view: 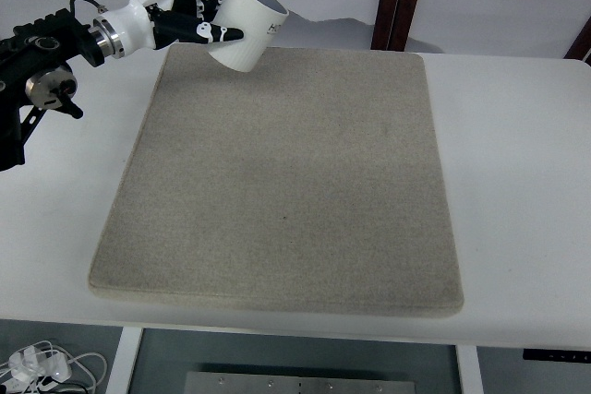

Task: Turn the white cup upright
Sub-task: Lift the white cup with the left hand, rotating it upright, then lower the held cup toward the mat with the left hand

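The left robot hand (205, 8) sits up at about eleven o'clock in the view, its arm coming in from the left edge. Its black-and-white fingers (218, 34) are wrapped round the white cup (246, 25), one finger lying across the cup's front wall and the others curled behind it. So the hand is grasping the cup, and firmly as far as I can judge.

The cup is off the mat, lifted above its far left corner. It hangs tilted: the open rim points up and toward one o'clock, the closed base down toward seven o'clock, just over the mat's edge. Some small dark print shows on the wall near the rim, too small to read.

Below it lies the grey felt mat (286, 182), a large pad covering most of the middle, resting on the white surface (517, 182). Nothing else stands on the mat. At the bottom left, under the front edge of the surface, some white cables (42, 364) lie on the floor. The right arm is not in sight.

As for progress, I would say the turn is mostly made: the mouth already faces more up than down. What is left, by my reckoning, is to bring the cup fully vertical, lower its base onto the mat, and let go.
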Robot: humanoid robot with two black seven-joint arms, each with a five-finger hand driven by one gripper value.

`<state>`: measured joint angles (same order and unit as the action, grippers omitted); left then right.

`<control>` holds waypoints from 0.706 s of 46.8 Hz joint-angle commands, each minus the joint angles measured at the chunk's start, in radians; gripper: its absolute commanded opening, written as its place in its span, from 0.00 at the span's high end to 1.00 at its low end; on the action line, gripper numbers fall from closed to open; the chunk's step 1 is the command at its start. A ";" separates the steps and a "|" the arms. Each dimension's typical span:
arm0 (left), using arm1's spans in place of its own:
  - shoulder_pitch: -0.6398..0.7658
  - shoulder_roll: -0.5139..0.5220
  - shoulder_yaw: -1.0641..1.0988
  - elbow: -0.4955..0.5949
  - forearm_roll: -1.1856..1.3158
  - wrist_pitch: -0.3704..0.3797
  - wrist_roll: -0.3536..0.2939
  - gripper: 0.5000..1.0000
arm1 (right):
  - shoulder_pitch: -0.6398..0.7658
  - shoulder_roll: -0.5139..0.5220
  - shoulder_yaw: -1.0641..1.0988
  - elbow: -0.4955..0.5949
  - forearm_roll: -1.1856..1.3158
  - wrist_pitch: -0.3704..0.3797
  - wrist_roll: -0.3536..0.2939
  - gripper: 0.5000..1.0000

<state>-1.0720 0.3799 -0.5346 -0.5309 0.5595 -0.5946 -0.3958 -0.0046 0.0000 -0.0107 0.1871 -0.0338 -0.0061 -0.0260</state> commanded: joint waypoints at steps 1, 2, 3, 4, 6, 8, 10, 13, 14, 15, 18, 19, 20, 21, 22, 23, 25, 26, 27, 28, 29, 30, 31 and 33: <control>0.020 -0.003 0.001 0.040 -0.044 -0.016 -0.055 1.00 | 0.000 0.000 0.000 0.000 0.000 0.000 0.000 0.10; 0.023 -0.006 0.001 0.048 -0.056 -0.016 -0.067 1.00 | 0.000 0.000 0.000 0.000 0.000 0.000 0.000 0.10; 0.027 -0.010 0.002 0.055 -0.070 -0.016 -0.078 1.00 | 0.000 0.000 0.000 0.000 0.000 0.000 0.000 0.10; 0.030 -0.016 0.002 0.063 -0.079 -0.016 -0.087 1.00 | 0.000 0.000 0.000 0.000 0.000 0.000 0.000 0.10; 0.043 -0.030 0.002 0.083 -0.099 -0.016 -0.100 1.00 | 0.000 0.000 0.000 0.000 0.000 0.000 0.000 0.10; 0.052 -0.039 0.002 0.098 -0.119 -0.016 -0.116 1.00 | 0.000 0.000 0.000 0.000 0.000 0.000 0.000 0.10; 0.061 -0.045 0.002 0.106 -0.138 -0.016 -0.138 1.00 | 0.000 0.000 0.000 0.000 0.000 0.000 0.000 0.10; 0.073 -0.052 0.002 0.112 -0.153 -0.016 -0.172 1.00 | 0.000 0.000 0.000 0.000 0.000 0.000 0.000 0.10; 0.078 -0.055 0.002 0.111 -0.153 -0.016 -0.184 1.00 | 0.000 0.000 0.000 0.000 0.000 0.000 0.000 0.10; 0.084 -0.058 0.001 0.112 -0.155 -0.016 -0.196 1.00 | 0.000 0.000 0.000 0.000 0.000 0.000 0.000 0.10; 0.099 -0.065 -0.001 0.112 -0.155 -0.016 -0.215 1.00 | 0.000 0.000 0.000 0.000 0.000 0.000 0.000 0.10; 0.104 -0.068 -0.001 0.112 -0.155 -0.016 -0.215 1.00 | 0.000 0.000 0.000 0.000 0.000 0.000 0.000 0.10; 0.109 -0.068 0.001 0.112 -0.155 -0.016 -0.215 1.00 | 0.000 0.000 0.000 0.000 0.000 0.000 0.000 0.10; 0.113 -0.070 0.001 0.112 -0.155 -0.016 -0.215 1.00 | 0.000 0.000 0.000 0.000 0.000 0.000 0.000 0.10; 0.119 -0.073 0.001 0.112 -0.155 -0.016 -0.215 1.00 | 0.000 0.000 0.000 0.000 0.000 0.000 0.000 0.10; 0.124 -0.076 0.001 0.112 -0.155 -0.016 -0.215 1.00 | 0.000 0.000 0.000 0.000 0.000 0.000 0.000 0.10; 0.135 -0.085 -0.001 0.112 -0.155 -0.016 -0.215 1.00 | 0.000 0.000 0.000 0.000 0.000 0.000 0.000 0.10; 0.139 -0.087 -0.002 0.112 -0.155 -0.016 -0.215 1.00 | 0.000 0.000 0.000 0.000 0.000 0.000 0.000 0.10; 0.145 -0.088 -0.002 0.112 -0.155 -0.016 -0.215 1.00 | 0.000 0.000 0.000 0.000 0.000 0.000 0.000 0.10; 0.149 -0.088 -0.001 0.114 -0.153 -0.016 -0.215 1.00 | 0.000 0.000 0.000 0.000 0.000 0.000 0.000 0.10; 0.150 -0.088 -0.001 0.114 -0.153 -0.016 -0.215 1.00 | 0.000 0.000 0.000 0.000 0.000 0.000 0.000 0.10; 0.150 -0.090 -0.001 0.114 -0.153 -0.016 -0.215 1.00 | 0.000 0.000 0.000 0.000 0.000 0.000 0.000 0.10; 0.152 -0.090 -0.001 0.114 -0.151 -0.016 -0.215 1.00 | 0.000 0.000 0.000 0.000 0.000 0.000 0.000 0.10; 0.155 -0.093 0.001 0.115 -0.150 -0.016 -0.215 1.00 | 0.000 0.000 0.000 0.000 0.000 0.000 0.000 0.10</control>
<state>-0.9217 0.2906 -0.5357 -0.4173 0.4056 -0.6110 -0.6112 -0.0045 0.0000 -0.0107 0.1871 -0.0338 -0.0061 -0.0260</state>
